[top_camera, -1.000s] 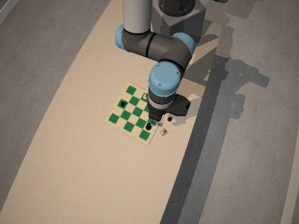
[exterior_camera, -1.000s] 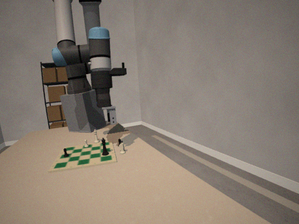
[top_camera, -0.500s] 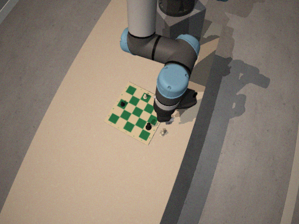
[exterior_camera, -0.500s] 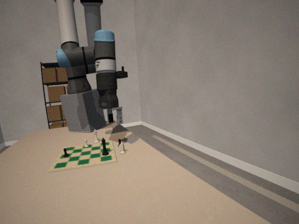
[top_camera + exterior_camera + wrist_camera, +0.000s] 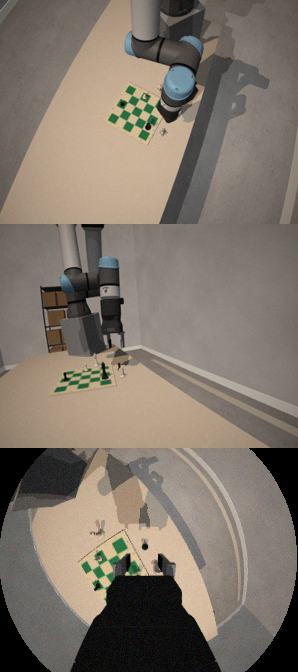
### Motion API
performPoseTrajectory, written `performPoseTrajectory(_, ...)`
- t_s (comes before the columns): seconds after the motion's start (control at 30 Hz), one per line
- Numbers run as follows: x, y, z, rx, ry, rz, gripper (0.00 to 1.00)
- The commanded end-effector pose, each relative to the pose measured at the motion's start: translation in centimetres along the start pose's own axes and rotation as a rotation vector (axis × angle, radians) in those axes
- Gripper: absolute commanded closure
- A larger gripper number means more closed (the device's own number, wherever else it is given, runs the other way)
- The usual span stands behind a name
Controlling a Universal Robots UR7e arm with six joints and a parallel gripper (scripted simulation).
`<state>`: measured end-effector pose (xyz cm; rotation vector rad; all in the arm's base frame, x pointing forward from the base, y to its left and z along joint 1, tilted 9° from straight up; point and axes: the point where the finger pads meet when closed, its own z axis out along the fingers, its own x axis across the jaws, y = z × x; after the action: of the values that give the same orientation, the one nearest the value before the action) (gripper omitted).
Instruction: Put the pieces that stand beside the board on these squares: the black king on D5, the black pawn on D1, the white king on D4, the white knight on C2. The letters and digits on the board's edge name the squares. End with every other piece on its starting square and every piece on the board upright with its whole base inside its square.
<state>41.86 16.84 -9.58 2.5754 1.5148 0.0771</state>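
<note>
The black king [image 5: 148, 126] [image 5: 104, 372] stands upright on a cream square at the right edge of the board [image 5: 132, 119] [image 5: 72, 383] [image 5: 110, 552]. Its base seems inside the square. The white king [image 5: 159, 88] [image 5: 95, 360] [image 5: 97, 532] stands beside the board's robot-side edge. The black pawn [image 5: 119, 366] [image 5: 145, 546] stands off the board's right side, hidden by the arm in the top view. The white knight [image 5: 161, 132] [image 5: 122, 373] [image 5: 156, 566] stands off the same side, nearer the exterior camera. My gripper [image 5: 115, 345] [image 5: 144, 559] is open and empty, high above the pieces.
A small black piece [image 5: 122, 103] [image 5: 65, 377] [image 5: 97, 585] and a small white piece [image 5: 144, 96] [image 5: 86, 367] [image 5: 99, 557] stand on green squares. The table's edge runs to the right of the loose pieces. The arm covers the board's right corner in the top view.
</note>
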Motion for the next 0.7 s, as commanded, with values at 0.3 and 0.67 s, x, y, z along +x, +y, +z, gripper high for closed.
performPoseTrajectory(0.3, -0.03, -0.86, 0.55, -0.001, 0.014, -0.566, 0.0)
performPoseTrajectory(0.67, -0.04, -1.13, 0.76, -0.001, 0.021, -0.898, 0.0)
